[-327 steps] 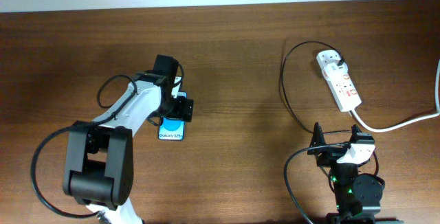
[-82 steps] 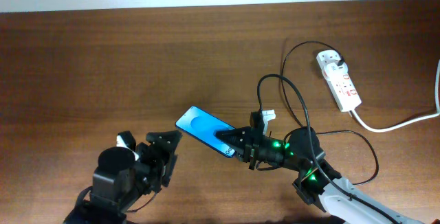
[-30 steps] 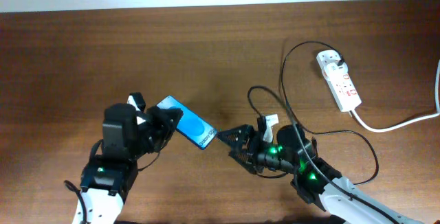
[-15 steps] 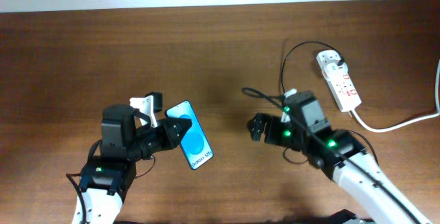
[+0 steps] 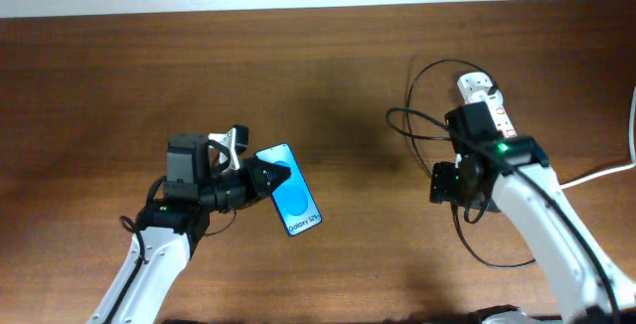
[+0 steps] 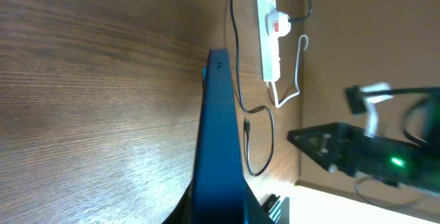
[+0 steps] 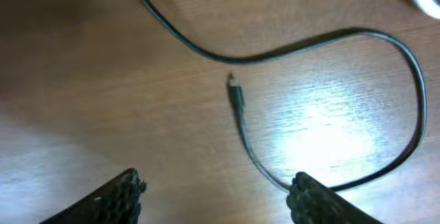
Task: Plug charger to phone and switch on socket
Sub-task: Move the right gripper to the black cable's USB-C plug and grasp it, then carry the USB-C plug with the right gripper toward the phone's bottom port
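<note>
**Phone in Grip, Charger Tip Loose**

The left end effector (image 5: pixel 266 179) was clamped on the phone (image 5: pixel 295 203), holding it tilted and apparently clear of the tabletop (image 5: pixel 119 76), screen lit. The right end effector (image 7: pixel 214 181) hung spread wide and empty above the charger (image 7: pixel 238 107), whose connector tip lay loose on the wood. Its plug looked seated in the socket (image 6: pixel 269 35). By my judgement three steps remained: grasping the tip, mating it with the phone, and pressing the switch, whose position could not be made out.

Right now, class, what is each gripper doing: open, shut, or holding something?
Left gripper: shut on the phone.
Right gripper: open and empty; the charger lies loose below it.
</note>
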`<state>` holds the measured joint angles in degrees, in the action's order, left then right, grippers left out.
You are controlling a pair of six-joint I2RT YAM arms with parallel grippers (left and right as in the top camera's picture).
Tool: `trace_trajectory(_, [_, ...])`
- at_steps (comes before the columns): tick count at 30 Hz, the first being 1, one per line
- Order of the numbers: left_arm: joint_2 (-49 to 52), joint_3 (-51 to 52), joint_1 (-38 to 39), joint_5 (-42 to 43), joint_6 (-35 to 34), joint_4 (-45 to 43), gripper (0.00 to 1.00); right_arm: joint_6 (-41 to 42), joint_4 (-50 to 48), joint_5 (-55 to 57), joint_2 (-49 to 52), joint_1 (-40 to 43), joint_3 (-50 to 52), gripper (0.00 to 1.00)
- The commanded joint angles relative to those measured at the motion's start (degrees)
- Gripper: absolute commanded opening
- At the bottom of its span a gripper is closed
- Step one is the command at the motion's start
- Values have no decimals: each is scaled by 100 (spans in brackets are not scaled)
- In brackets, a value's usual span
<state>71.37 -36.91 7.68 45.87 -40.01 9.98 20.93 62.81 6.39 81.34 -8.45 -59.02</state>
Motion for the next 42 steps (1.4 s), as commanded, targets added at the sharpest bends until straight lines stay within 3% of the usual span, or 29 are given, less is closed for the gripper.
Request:
trace_trajectory(1, [-13,-44,-35,256,-48,-57,0,-122,28,-162,645,144,33,73])
trace_trajectory(6, [-13,-44,-35,258,-48,-55,0,-188,-155,-166,1392,146,125,76])
trace_trajectory(19, [-13,-44,-35,192,-48,-55,4,76,-2297,-883,1462,144,1801,73])
trace_trajectory(22, [-13,-44,-35,192,-48,-55,3,31,-2581,-1781,1462,133,1810,55])
trace_trajectory(31, [-13,-44,-35,175,-48,-52,6,-564,-2691,-2033,1462,136,1827,30])
trace_trajectory(37, [-13,-44,-35,175,-48,-52,8,-568,-2911,-1668,1462,136,1838,38])
trace_trajectory(40, [-13,-44,-35,175,-48,-52,8,-568,-2949,-1670,1462,136,2035,23])
trace_trajectory(42, [-13,-44,-35,175,-48,-52,8,-560,-2994,-1735,1462,136,2039,7])
